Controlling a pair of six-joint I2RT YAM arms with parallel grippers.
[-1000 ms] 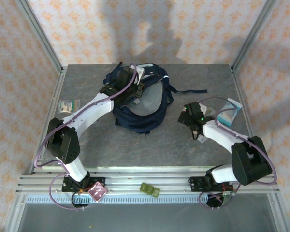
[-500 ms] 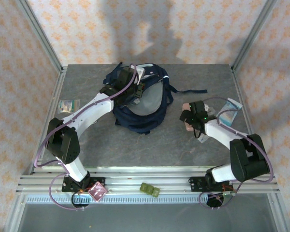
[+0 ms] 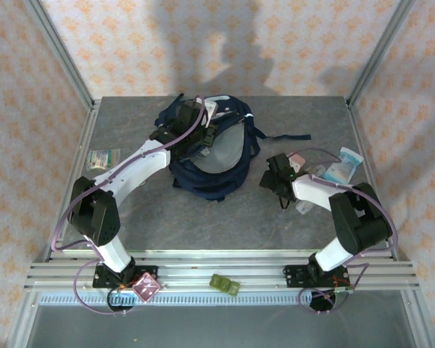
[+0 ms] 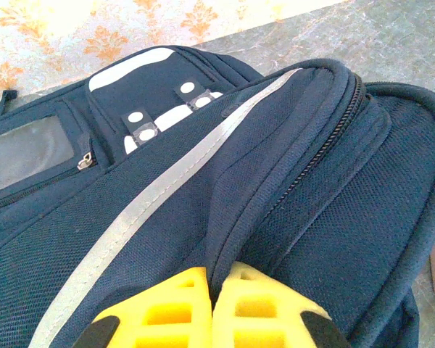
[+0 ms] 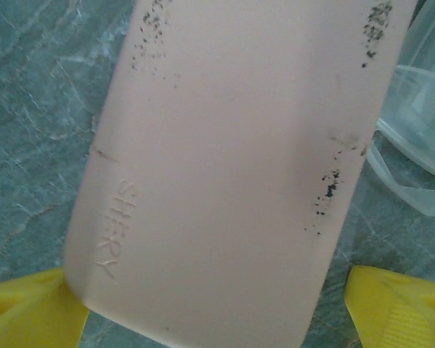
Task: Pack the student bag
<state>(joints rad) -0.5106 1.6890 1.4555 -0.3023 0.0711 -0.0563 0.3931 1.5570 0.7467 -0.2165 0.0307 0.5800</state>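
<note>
The student bag, navy with a white diagonal stripe, lies at the table's back centre with its grey inside showing. My left gripper is shut on a fold of the bag's fabric beside the zipper. My right gripper is just right of the bag, open around a flat pink case embossed "SHERY". The left finger touches the case. A gap of bare table separates the case from the right finger.
A clear plastic container lies right of the pink case. A blue-white packet is further right, and a greenish packet lies at far left. A bag strap trails on the table. Green pieces rest on the front rail.
My right gripper has shifted left toward the bag and turned, and the pink case now shows at its back right. The left arm and the bag have stayed put.
</note>
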